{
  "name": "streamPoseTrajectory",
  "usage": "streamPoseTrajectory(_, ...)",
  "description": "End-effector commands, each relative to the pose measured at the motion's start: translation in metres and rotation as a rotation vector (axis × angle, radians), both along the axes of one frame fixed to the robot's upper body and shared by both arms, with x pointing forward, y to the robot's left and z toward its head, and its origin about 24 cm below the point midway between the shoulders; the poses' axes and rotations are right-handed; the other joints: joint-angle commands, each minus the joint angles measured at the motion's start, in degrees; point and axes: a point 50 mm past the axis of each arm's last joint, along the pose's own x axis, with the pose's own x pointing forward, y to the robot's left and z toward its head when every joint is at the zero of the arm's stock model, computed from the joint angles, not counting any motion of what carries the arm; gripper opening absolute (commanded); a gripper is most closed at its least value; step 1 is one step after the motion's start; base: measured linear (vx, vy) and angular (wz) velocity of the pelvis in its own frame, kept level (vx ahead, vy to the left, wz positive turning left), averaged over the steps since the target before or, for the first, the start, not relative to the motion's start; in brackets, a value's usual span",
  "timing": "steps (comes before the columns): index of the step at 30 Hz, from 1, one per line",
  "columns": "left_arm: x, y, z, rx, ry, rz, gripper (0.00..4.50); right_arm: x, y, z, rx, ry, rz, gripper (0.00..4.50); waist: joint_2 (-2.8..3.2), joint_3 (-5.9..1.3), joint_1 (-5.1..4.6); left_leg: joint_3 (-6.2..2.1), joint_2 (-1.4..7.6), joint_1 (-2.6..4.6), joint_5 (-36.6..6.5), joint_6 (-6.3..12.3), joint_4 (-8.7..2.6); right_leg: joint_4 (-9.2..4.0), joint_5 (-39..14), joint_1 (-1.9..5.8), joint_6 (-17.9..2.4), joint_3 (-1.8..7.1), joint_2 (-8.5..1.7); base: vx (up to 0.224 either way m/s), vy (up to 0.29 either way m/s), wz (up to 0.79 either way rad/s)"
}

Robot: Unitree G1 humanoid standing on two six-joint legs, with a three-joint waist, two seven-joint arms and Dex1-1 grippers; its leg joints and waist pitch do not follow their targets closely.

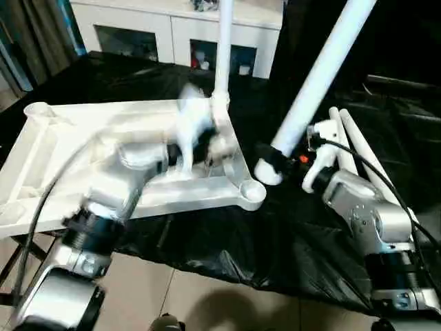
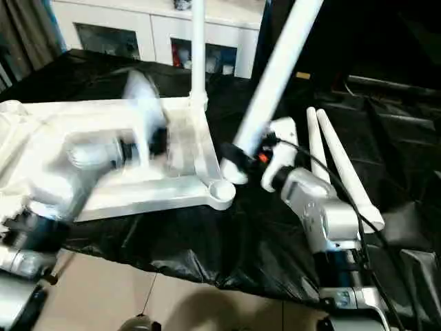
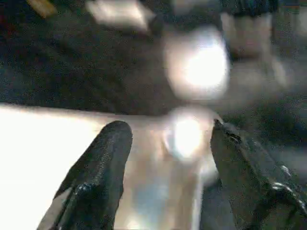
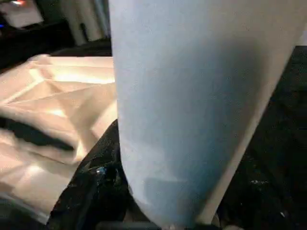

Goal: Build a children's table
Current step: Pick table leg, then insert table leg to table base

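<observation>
Your right gripper (image 1: 270,160) pinches a tilted leg (image 1: 320,77) just beside the upturned top's (image 1: 48,148) empty near socket (image 1: 252,191), left gripper (image 3: 165,158) spread over it; steep tilt could jam entry.

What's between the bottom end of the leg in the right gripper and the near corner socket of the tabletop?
Only black cloth: in the left eye view, a short bare gap separates the held leg from the empty corner socket.

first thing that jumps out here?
The right gripper holds a long white leg slanted up, its lower end just beside the tabletop's empty near corner socket. One leg already stands upright in the far corner; two spare legs lie on the black cloth.
</observation>
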Motion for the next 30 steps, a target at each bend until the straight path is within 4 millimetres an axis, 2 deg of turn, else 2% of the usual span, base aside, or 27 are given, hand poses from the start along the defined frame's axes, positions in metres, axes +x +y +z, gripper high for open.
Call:
streamPoseTrajectory(1, 0.001, 0.002, -0.005, 0.048, 0.003, -0.035, 3.02, -0.001, -0.008, 0.004, -0.011, -0.010, -0.021, 1.91, 0.94, -4.69, -0.52, -0.44, 1.20, 1.06, -11.18, -3.29, -4.12, -3.81, -10.42, 3.24, -7.40, 2.83, -4.23, 0.000, 0.000, 0.00)
streamPoseTrajectory(2, 0.003, 0.003, -0.007, 0.046, 0.011, -0.029, 3.02, -0.001, -0.008, 0.003, -0.018, -0.016, -0.016, 1.91, 0.89, -4.70, -0.51, -0.44, 1.17, 0.98, -11.27, -3.21, -4.09, -3.84, -10.47, 3.33, -7.69, 2.83, -4.31, 0.000, 0.000, 0.00)
streamPoseTrajectory(3, 0.003, 0.003, -0.008, 0.048, 0.011, -0.027, 2.74, -0.002, -0.008, 0.003, -0.020, -0.017, -0.013, 1.91, 0.92, -4.69, -0.55, -0.44, 1.23, 1.02, -11.53, -3.21, -4.12, -3.82, -10.56, 3.30, -7.97, 2.80, -4.32, 0.000, 0.000, 0.00)
streamPoseTrajectory(4, 0.008, 0.007, -0.011, 0.067, 0.009, -0.014, 2.74, -0.003, -0.006, 0.001, -0.034, -0.023, -0.002, 1.91, 1.38, -4.52, -1.01, -0.39, 1.07, 1.12, -13.30, -3.17, -4.07, -4.32, -10.86, 3.13, -8.40, 2.69, -4.06, 0.000, 0.000, 0.00)
streamPoseTrajectory(5, 0.009, 0.008, -0.011, 0.071, 0.008, -0.013, 2.67, -0.003, -0.006, 0.001, -0.036, -0.024, 0.000, 1.91, 1.26, -4.65, -1.00, -0.49, 1.05, 1.11, -13.40, -3.21, -4.03, -4.02, -10.85, 3.41, -8.57, 2.71, -4.18, 0.000, 0.000, 0.00)
streamPoseTrajectory(7, 0.013, 0.014, -0.015, 0.101, 0.011, -0.003, 2.64, -0.005, -0.005, -0.002, -0.050, -0.024, 0.009, 1.91, 1.27, -4.62, -1.14, -0.48, 0.97, 0.92, -12.86, -2.60, -4.02, -4.16, -11.63, 3.44, -8.67, 2.76, -4.30, 0.000, 0.000, 0.00)
streamPoseTrajectory(8, 0.014, 0.016, -0.017, 0.117, 0.011, -0.006, 2.39, -0.005, -0.005, -0.003, -0.056, -0.026, 0.009, 1.91, 1.91, -4.58, -1.35, -0.52, 0.97, 0.99, -13.43, -2.50, -4.00, -4.48, -12.49, 3.31, -8.52, 2.72, -4.26, 0.000, 0.000, 0.00)
streamPoseTrajectory(9, 0.015, 0.019, -0.019, 0.124, 0.024, -0.013, 2.31, -0.006, -0.005, -0.004, -0.063, -0.024, 0.009, 1.91, 1.61, -4.63, -1.49, -0.49, 0.94, 1.00, -13.45, -2.47, -3.94, -4.32, -12.40, 3.44, -8.60, 2.73, -4.25, 0.000, 0.000, 0.00)
streamPoseTrajectory(10, 0.015, 0.021, -0.020, 0.127, 0.029, -0.016, 2.31, -0.006, -0.004, -0.005, -0.070, -0.022, 0.010, 1.91, 1.62, -4.61, -1.48, -0.48, 0.87, 0.83, -12.94, -2.12, -3.93, -4.35, -12.91, 3.59, -8.72, 2.76, -4.33, 0.000, 0.000, 0.00)
streamPoseTrajectory(11, 0.015, 0.024, -0.021, 0.126, 0.045, -0.026, 2.27, -0.007, -0.004, -0.006, -0.084, -0.019, 0.012, 1.91, 2.09, -4.58, -1.42, -0.49, 0.79, 0.82, -12.52, -1.80, -3.85, -4.45, -13.52, 3.48, -8.70, 2.77, -4.36, 0.000, 0.000, 0.00)
streamPoseTrajectory(12, 0.015, 0.025, -0.022, 0.125, 0.055, -0.031, 2.23, -0.008, -0.004, -0.007, -0.092, -0.018, 0.012, 1.91, 1.93, -4.72, -1.54, -0.51, 0.91, 0.76, -12.24, -1.77, -3.89, -4.35, -13.43, 3.66, -8.82, 2.76, -4.39, 0.000, 0.000, 0.00)
streamPoseTrajectory(13, 0.014, 0.028, -0.023, 0.124, 0.065, -0.038, 2.07, -0.008, -0.005, -0.007, -0.092, -0.018, 0.004, 1.91, 2.35, -4.70, -1.64, -0.59, 1.00, 0.78, -12.32, -1.81, -3.90, -4.22, -13.21, 3.55, -9.23, 2.73, -4.40, 0.000, 0.000, 0.00)
streamPoseTrajectory(15, 0.013, 0.029, -0.024, 0.122, 0.069, -0.044, 1.89, -0.008, -0.006, -0.007, -0.089, -0.019, -0.002, 1.91, 2.21, -4.68, -1.86, -0.52, 0.96, 0.85, -12.81, -1.68, -3.89, -4.37, -13.76, 3.50, -9.34, 2.70, -4.35, 0.000, 0.000, 0.00)
streamPoseTrajectory(17, 0.013, 0.031, -0.025, 0.119, 0.078, -0.045, 1.85, -0.008, -0.007, -0.006, -0.076, -0.020, -0.009, 1.91, 2.39, -4.61, -2.07, -0.52, 1.07, 0.95, -13.60, -1.57, -3.94, -4.47, -14.92, 3.39, -9.51, 2.69, -4.36, 0.000, 0.000, 0.00)
streamPoseTrajectory(19, 0.012, 0.035, -0.028, 0.108, 0.101, -0.053, 1.55, -0.007, -0.008, -0.005, -0.063, -0.022, -0.010, 1.91, 2.42, -4.58, -2.23, -0.54, 1.02, 0.99, -13.99, -1.44, -3.96, -4.61, -15.26, 3.36, -9.57, 2.68, -4.32, 0.000, 0.000, 0.00)
streamPoseTrajectory(20, 0.012, 0.036, -0.029, 0.108, 0.102, -0.055, 1.55, -0.007, -0.008, -0.005, -0.063, -0.023, -0.010, 1.91, 2.40, -4.56, -2.32, -0.51, 0.99, 0.93, -13.99, -1.40, -3.97, -4.62, -15.31, 3.40, -9.50, 2.67, -4.30, 0.000, 0.000, 0.00)
streamPoseTrajectory(26, 0.007, 0.043, -0.034, 0.123, 0.143, -0.086, 0.97, -0.006, -0.006, -0.004, -0.065, -0.026, -0.002, 1.91, 2.25, -4.65, -2.35, -0.52, 1.22, 1.02, -13.40, -1.12, -4.00, -4.29, -13.61, 3.36, -10.66, 2.76, -4.50, 0.000, 0.000, 0.00)
streamPoseTrajectory(29, 0.008, 0.048, -0.037, 0.145, 0.136, -0.066, 0.91, -0.005, -0.005, -0.004, -0.069, -0.028, 0.004, 1.91, 2.32, -4.58, -2.41, -0.53, 1.19, 1.00, -13.65, -1.06, -4.03, -4.38, -14.23, 3.37, -10.34, 2.76, -4.48, 0.000, 0.000, 0.00)
streamPoseTrajectory(30, 0.008, 0.049, -0.037, 0.150, 0.135, -0.059, 0.66, -0.004, -0.004, -0.004, -0.068, -0.029, 0.006, 1.91, 2.23, -4.53, -2.44, -0.51, 1.20, 1.06, -13.98, -1.09, -4.07, -4.47, -14.99, 3.31, -10.12, 2.75, -4.48, 0.000, 0.000, 0.00)
